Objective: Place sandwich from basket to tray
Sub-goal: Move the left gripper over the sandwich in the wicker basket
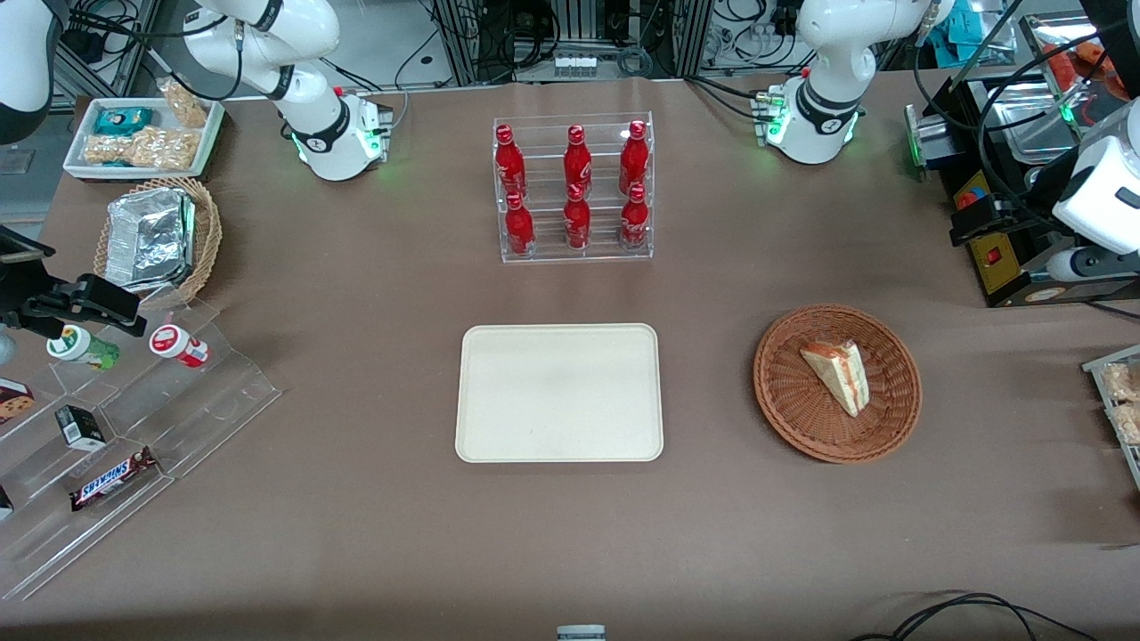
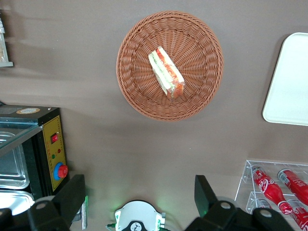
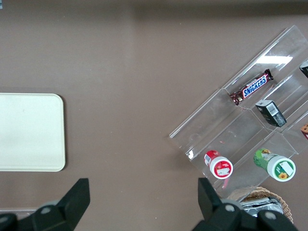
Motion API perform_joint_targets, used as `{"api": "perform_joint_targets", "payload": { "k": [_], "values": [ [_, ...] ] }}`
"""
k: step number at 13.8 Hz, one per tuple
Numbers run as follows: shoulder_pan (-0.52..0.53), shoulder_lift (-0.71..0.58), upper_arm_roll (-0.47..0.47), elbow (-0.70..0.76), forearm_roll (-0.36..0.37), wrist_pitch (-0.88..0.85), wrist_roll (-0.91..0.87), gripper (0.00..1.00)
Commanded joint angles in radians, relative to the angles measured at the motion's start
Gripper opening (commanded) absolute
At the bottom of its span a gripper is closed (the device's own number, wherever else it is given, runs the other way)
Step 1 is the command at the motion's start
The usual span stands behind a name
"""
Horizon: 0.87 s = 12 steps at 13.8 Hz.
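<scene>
Toward the parked arm's end of the table, a clear stepped display (image 1: 178, 418) carried small snacks, among them a Snickers bar (image 1: 113, 478). A tan wicker basket of foil trays (image 1: 160, 236) sat farther from the front camera than the display.

At mid-table the cream tray (image 1: 559, 392) lay flat with nothing on it. A clear rack of red bottles (image 1: 574, 187) stood farther from the front camera than the tray, well apart from it.

Toward the working arm's end, the reddish-brown basket (image 1: 779, 401) rested on the table beside the tray, with a gap between them. The sandwich (image 1: 837, 374) lay inside the basket, close to its centre, on its side. In the left wrist view its red and green layers showed along one edge.

The gripper (image 2: 139, 195) hung high above the table, farther from the front camera than the basket. It was near the arm's own base and a black toaster oven (image 2: 53, 149). Its two fingers (image 2: 72, 195) were spread wide and held nothing, well clear of basket and sandwich.
</scene>
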Motion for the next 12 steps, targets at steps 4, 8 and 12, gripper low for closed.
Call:
{"api": "perform_joint_targets", "payload": {
  "k": [4, 8, 12],
  "values": [
    [0.003, -0.002, 0.005, -0.014, 0.002, 0.008, 0.008, 1.0],
    [0.006, 0.069, 0.008, -0.031, -0.007, 0.048, -0.085, 1.0],
    [0.02, 0.153, 0.01, -0.085, -0.022, 0.118, -0.285, 1.0]
  ]
}}
